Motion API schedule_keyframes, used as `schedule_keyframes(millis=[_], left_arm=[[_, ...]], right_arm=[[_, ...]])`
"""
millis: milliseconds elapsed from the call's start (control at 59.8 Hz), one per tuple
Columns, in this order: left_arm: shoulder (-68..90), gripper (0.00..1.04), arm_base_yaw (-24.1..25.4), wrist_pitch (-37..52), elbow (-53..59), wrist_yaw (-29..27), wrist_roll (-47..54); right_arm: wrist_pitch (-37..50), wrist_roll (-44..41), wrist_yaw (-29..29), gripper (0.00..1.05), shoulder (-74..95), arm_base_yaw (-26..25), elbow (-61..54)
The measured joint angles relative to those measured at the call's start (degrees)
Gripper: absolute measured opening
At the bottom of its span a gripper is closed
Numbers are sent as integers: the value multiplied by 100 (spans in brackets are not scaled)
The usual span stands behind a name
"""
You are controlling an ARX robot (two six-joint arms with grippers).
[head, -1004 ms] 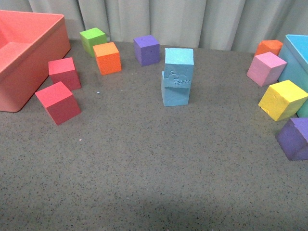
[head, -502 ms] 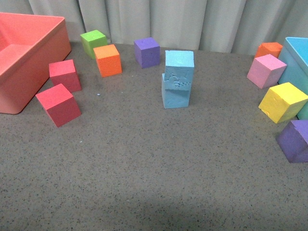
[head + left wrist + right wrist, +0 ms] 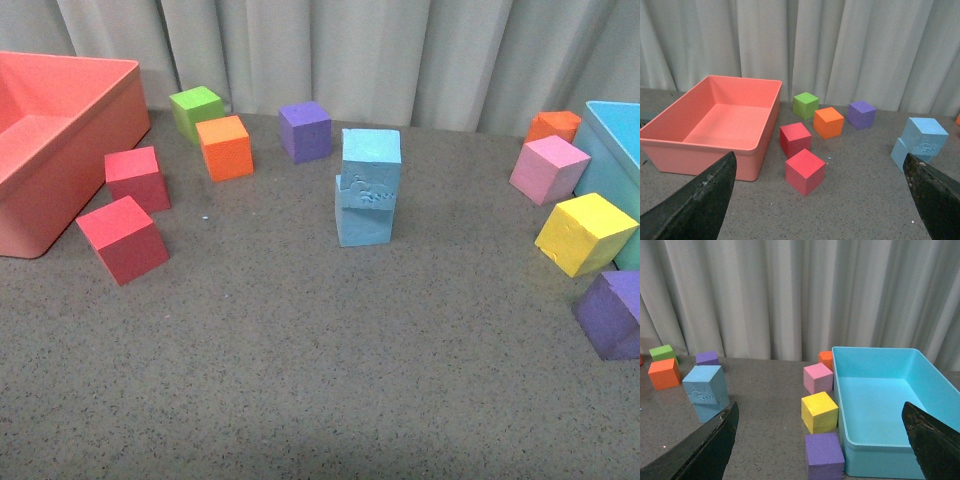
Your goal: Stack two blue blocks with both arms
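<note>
Two sky-blue blocks stand stacked near the table's middle. The upper blue block [image 3: 371,166], with scuffed dents on its front face, sits a little askew on the lower blue block [image 3: 363,223]. The stack also shows in the left wrist view [image 3: 924,136] and in the right wrist view [image 3: 706,391]. Neither arm shows in the front view. My left gripper [image 3: 822,202] is open and empty, back from the stack and over bare table near a red cube [image 3: 805,171]. My right gripper [image 3: 825,447] is open and empty, near the purple cube [image 3: 824,454] beside the bin.
A salmon bin [image 3: 60,140] stands at the left with two red cubes [image 3: 123,238] beside it. Green [image 3: 196,111], orange [image 3: 224,147] and purple [image 3: 305,131] cubes sit behind the stack. At the right stand a light-blue bin [image 3: 618,140] and pink [image 3: 549,168], yellow [image 3: 585,233], orange [image 3: 556,125] and purple [image 3: 612,312] cubes.
The whole scene has shifted slightly downward in the front view. The stacked blue blocks keep the same arrangement, and no arm has come into view.
</note>
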State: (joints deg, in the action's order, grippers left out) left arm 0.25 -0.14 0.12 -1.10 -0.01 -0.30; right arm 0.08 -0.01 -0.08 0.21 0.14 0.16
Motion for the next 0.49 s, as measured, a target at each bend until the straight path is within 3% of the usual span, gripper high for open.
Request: schedule_keyframes(millis=[485], left_arm=[[0, 98, 0, 0, 0, 0, 2]], right_arm=[[0, 0, 0, 95, 0, 0, 0]])
